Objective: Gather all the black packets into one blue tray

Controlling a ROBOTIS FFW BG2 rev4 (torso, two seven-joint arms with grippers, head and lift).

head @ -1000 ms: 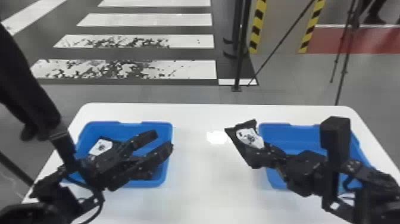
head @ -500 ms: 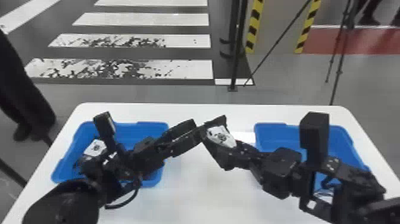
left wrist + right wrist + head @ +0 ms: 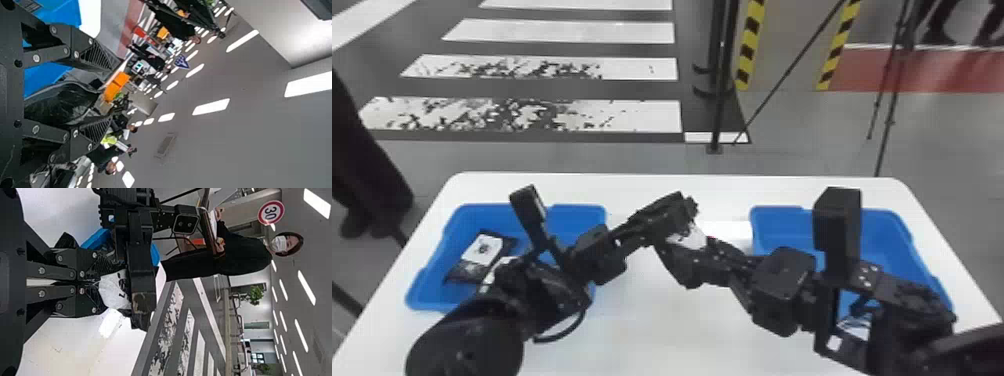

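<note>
The left gripper point(image 3: 682, 210) was brought from over the left blue tray point(image 3: 452, 230) to the black packet point(image 3: 689, 238) gripped by the right gripper point(image 3: 674, 255); the packet was shifted leftward, away from the right blue tray point(image 3: 769, 227).

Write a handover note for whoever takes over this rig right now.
Right gripper: shut on a black packet, above the table.
Left gripper: open around that held packet.
Done: at least one packet lies in the left tray.
Right tray: partly hidden.
Left to do: probably complete the pass, lay the held packet in the left tray, check the right one.
</note>
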